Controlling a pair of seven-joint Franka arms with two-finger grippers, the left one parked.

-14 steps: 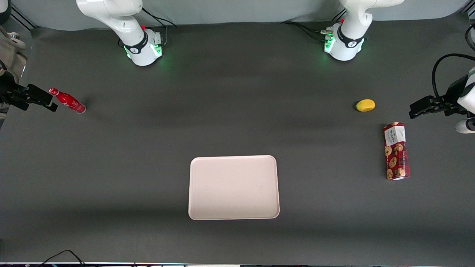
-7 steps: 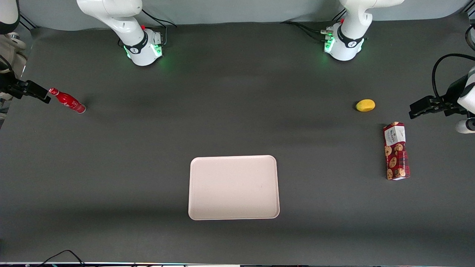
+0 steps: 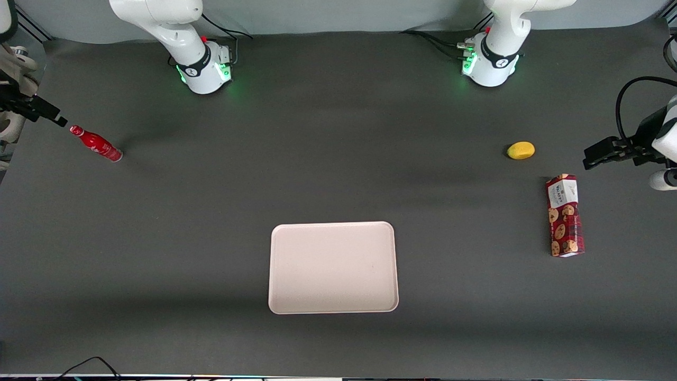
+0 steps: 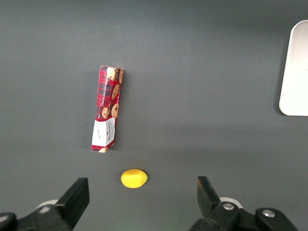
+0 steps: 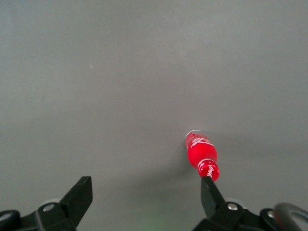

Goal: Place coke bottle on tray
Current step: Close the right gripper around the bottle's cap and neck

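Observation:
The coke bottle [image 3: 97,144] is a small red bottle with a red cap, and it seems to stand upright on the dark table toward the working arm's end. It also shows in the right wrist view [image 5: 200,153]. My right gripper [image 3: 50,114] hangs open and empty by the table's edge, close to the bottle's cap and slightly farther from the front camera. In the right wrist view [image 5: 145,188] the cap sits just off one fingertip [image 5: 208,186], outside the gap. The cream-pink tray [image 3: 333,267] lies empty near the front camera, mid-table, far from the bottle.
A yellow lemon [image 3: 521,150] and a red cookie box [image 3: 565,216] lie toward the parked arm's end of the table; both also show in the left wrist view, the lemon [image 4: 134,178] and the box [image 4: 108,109]. Wide bare mat lies between the bottle and the tray.
My right gripper has shifted away from the front camera, from level with the bottle's cap to a little past it. The bottle and tray have not moved.

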